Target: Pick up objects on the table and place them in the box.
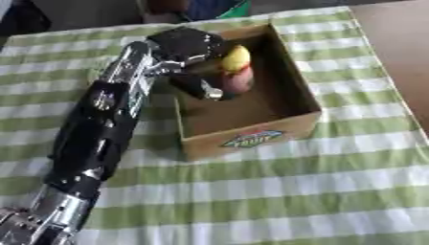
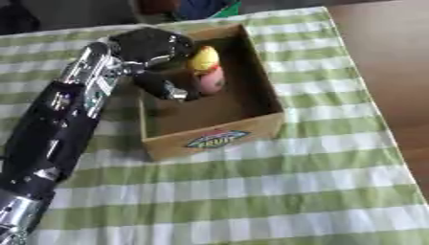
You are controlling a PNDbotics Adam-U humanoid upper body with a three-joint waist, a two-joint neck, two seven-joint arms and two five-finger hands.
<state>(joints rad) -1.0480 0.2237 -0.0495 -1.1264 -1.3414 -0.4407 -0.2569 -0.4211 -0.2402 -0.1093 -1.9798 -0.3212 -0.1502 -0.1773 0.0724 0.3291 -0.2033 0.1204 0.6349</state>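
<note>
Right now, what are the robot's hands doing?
Left hand: inside the box, curled round a yellow and pink object.
Right hand: not in view.

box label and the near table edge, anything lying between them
Nothing: in the left eye view the stretch from the box label toward the near edge is bare green checked tablecloth.

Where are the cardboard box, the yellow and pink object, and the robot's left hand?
cardboard box (image 1: 251, 139), left eye view, front wall at the label.
yellow and pink object (image 1: 236, 60), left eye view, its yellow upper part.
left hand (image 1: 186, 44), left eye view, back of the hand.
</note>
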